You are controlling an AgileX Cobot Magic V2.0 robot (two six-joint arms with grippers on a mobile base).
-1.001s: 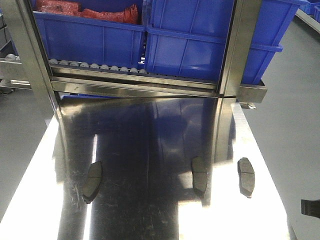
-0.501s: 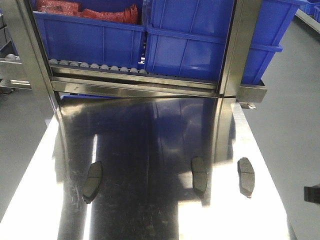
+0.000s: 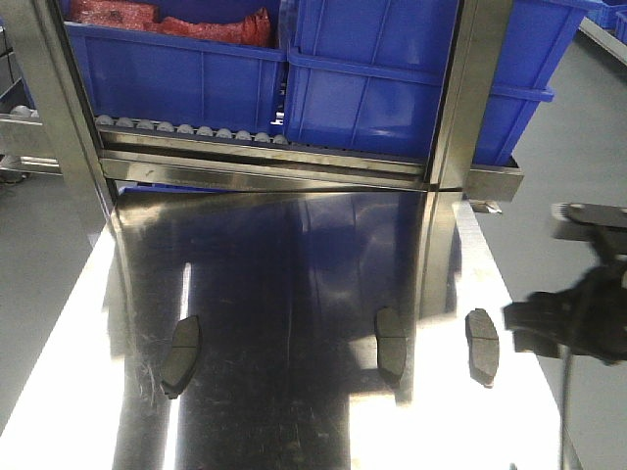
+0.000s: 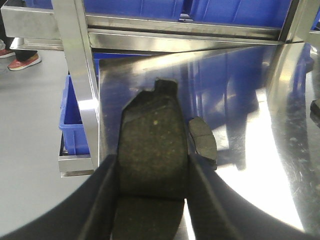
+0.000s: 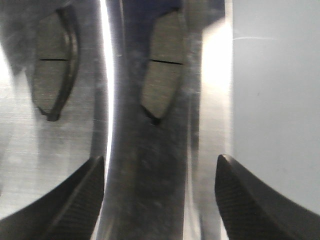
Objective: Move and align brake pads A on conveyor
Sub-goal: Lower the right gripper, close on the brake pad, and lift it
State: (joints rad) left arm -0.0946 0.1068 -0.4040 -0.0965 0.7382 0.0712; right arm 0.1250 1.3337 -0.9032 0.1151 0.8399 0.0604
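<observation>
— Status, left gripper?
— I read it clamped on a brake pad, whose lower end the fingers hide
— Right gripper?
— Jaws apart; a loose pad lies ahead on the steel table. That arm shows only as blur in my front view

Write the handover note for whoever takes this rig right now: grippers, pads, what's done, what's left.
Grippers: the left gripper is shut on one brake pad. The right gripper is open and empty, to the right of the right pad.
Pads: three lie on the steel table, namely the left pad, the middle pad and the right pad.
Done: one pad is gripped. The roller conveyor at the back has no pad on it, so none shows as placed.
Left: move all four to the conveyor and align them.
</observation>
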